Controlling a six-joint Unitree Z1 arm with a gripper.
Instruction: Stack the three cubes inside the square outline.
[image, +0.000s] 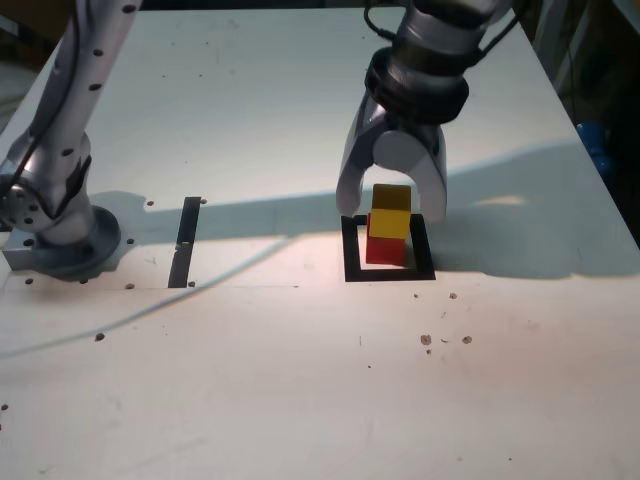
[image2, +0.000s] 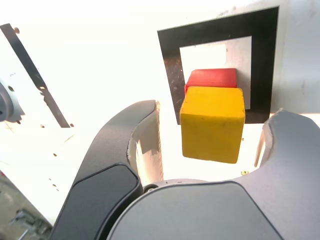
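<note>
A yellow cube (image: 390, 224) sits on top of a red cube (image: 384, 251), slightly offset, inside the square outline (image: 390, 273) right of centre in the exterior view. My gripper (image: 392, 208) reaches down from above and straddles the yellow cube, open. In the wrist view the yellow cube (image2: 212, 125) stands between the two dark fingers (image2: 125, 145) with a gap on each side, so neither finger touches it. The red cube (image2: 211, 77) shows just beyond it on the white centre of the square outline (image2: 215, 27).
A thin black strip (image: 185, 240) lies on the white table at the exterior view's left, next to the arm's base (image: 60, 235). A thin shadow runs across the table in front of the base. Something blue (image: 592, 140) sits off the table's right edge.
</note>
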